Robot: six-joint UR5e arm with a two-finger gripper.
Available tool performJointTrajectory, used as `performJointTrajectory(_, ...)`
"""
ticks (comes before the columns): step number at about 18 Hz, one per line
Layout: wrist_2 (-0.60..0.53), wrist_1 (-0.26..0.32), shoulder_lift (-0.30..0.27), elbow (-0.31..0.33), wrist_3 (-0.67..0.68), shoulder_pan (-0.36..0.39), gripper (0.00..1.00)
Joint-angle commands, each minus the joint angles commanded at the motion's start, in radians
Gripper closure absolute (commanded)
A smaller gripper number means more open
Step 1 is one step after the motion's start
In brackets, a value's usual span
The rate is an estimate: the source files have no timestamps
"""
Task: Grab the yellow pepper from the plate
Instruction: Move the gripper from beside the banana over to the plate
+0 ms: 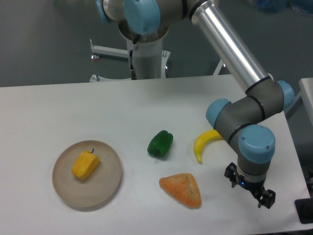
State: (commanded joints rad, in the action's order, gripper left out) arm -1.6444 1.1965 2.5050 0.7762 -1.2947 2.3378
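The yellow pepper is seen lying on the plate, a little behind the plate's middle, with its thin dark stem turned up and to the right. The plate is placed on the left front part of the white counter. To the right of the plate, three other toy foods are laid on the counter: a green pepper, a yellow banana partly covered by the arm, and an orange wedge-shaped piece nearer to the front edge. The gripper is held at the far right, well apart from the plate, beyond the wedge and the banana. Nothing is held by the fingers; how wide they are parted cannot be told.
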Motion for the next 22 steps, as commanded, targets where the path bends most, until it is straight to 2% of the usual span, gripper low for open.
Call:
performJointTrajectory(10,0.015,0.008,-0.018,0.020,0.012,-0.037,0.00)
performJointTrajectory(16,0.014,0.009,-0.106,0.127,0.070,-0.086,0.00)
performJointTrajectory(22,0.014,0.020,-0.242,0.276,0.146,-0.143,0.00)
